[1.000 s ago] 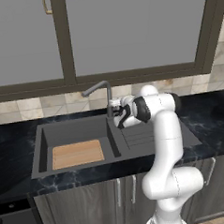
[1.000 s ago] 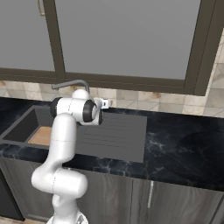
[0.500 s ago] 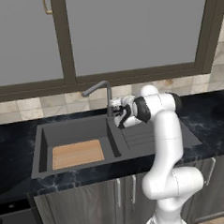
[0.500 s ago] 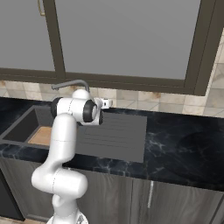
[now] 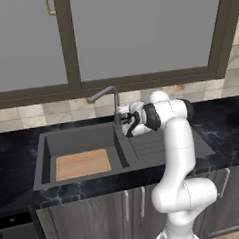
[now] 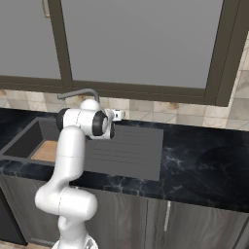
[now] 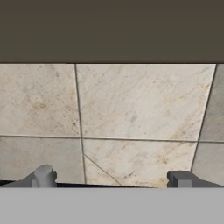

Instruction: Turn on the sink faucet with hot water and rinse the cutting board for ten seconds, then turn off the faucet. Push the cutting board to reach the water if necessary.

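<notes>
Left base view: my forearm hides my spread, empty pincer (image 5: 122, 116) beside the sink faucet (image 5: 114, 106); nothing shifted since earlier.

Pale wooden cutting board (image 5: 82, 164), matt dark grey sink (image 5: 72, 140), metal faucet (image 5: 108, 99), glossy black marbled countertop (image 6: 204, 160), mottled beige tiled wall (image 7: 131, 113).

No writing, label, brand, number or sign can be read on anything here.
</notes>
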